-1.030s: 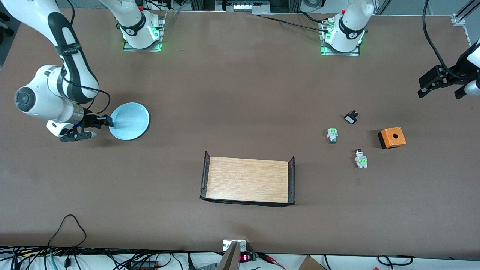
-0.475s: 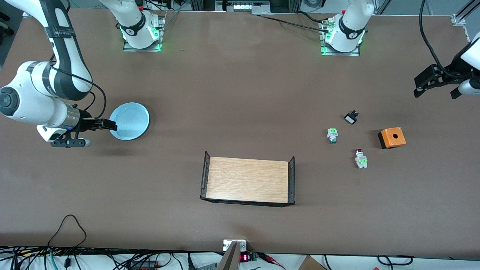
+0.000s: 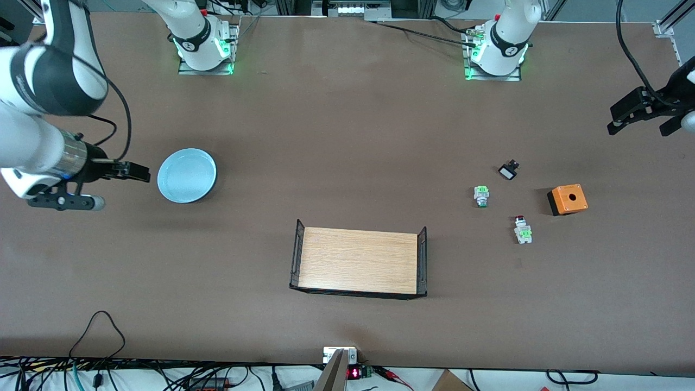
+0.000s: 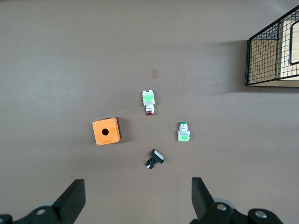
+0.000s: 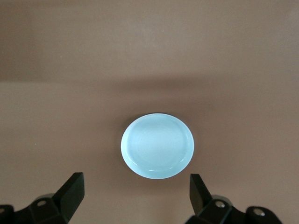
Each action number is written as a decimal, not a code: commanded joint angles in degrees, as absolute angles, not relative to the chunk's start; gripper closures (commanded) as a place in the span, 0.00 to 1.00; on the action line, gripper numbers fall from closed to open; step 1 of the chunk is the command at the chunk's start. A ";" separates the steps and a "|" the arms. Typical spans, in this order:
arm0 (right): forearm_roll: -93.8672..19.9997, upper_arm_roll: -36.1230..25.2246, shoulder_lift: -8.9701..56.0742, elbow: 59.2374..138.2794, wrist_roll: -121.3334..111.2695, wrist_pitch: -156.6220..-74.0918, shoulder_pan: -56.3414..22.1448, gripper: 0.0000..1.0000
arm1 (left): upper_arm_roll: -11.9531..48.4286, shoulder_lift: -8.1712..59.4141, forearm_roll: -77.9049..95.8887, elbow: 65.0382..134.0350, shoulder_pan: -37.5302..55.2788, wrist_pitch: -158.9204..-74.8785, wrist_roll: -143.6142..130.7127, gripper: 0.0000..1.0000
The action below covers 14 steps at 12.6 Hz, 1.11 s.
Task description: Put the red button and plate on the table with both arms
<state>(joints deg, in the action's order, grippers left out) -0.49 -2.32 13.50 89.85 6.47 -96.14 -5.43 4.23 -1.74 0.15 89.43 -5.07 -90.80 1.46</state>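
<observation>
plate point(image 3: 187, 175) and red button point(image 3: 522, 229) on table point(image 3: 347, 136).

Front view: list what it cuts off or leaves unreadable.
- Right arm: its upper links run off the picture's edge; only part of the forearm, the wrist and right gripper, beside the plate, show.
- Left arm: cut off by the edge past the left gripper.
- Red button: too small for markings.

No readable text, label or number on anything in view.
</observation>
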 commanded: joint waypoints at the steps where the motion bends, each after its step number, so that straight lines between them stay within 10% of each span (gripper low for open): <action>1: 0.97 -2.81 14.41 83.86 7.12 -93.25 -5.10 0.00 | 4.48 -0.26 0.97 86.84 -5.54 -89.12 1.23 0.00; 14: 0.97 -9.84 2.92 97.10 -0.09 -102.03 -5.36 0.00 | 4.39 -0.09 1.14 86.84 -5.63 -89.12 1.67 0.00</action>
